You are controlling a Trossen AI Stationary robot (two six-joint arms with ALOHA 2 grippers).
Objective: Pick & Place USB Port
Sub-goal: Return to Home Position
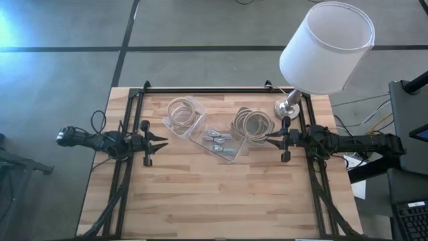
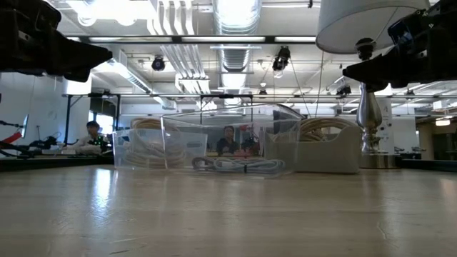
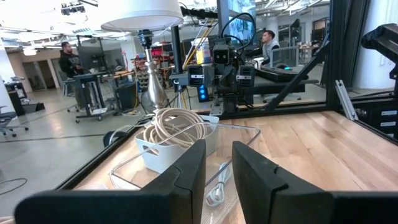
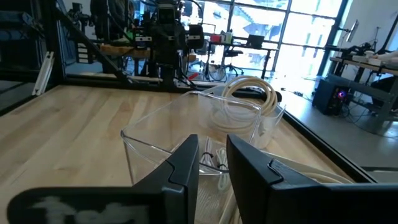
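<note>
Work surface: a wooden table (image 1: 200,201) inside a black frame, with a lamp (image 1: 326,47) at its far right corner. The room beyond is an open workshop with desks and monitors; a few people are at desks far off. My left gripper (image 1: 164,142) hangs above the table's left side, its fingers (image 3: 186,174) parted by a narrow gap and holding nothing. My right gripper (image 1: 269,138) hangs above the right side, facing the left one, its fingers (image 4: 183,165) also parted by a narrow gap and empty. Three bins stand in a row between the grippers. The small clear bin (image 2: 125,158), nearest my left gripper but apart from it, holds a coiled cable (image 1: 182,114). The large clear bin (image 1: 231,152) in the middle holds white cables (image 1: 217,139) lying on its floor. The white bin (image 2: 332,155) holds coiled beige cable (image 1: 254,122); my right fingertips sit just at its edge, raised above it and not touching it.
</note>
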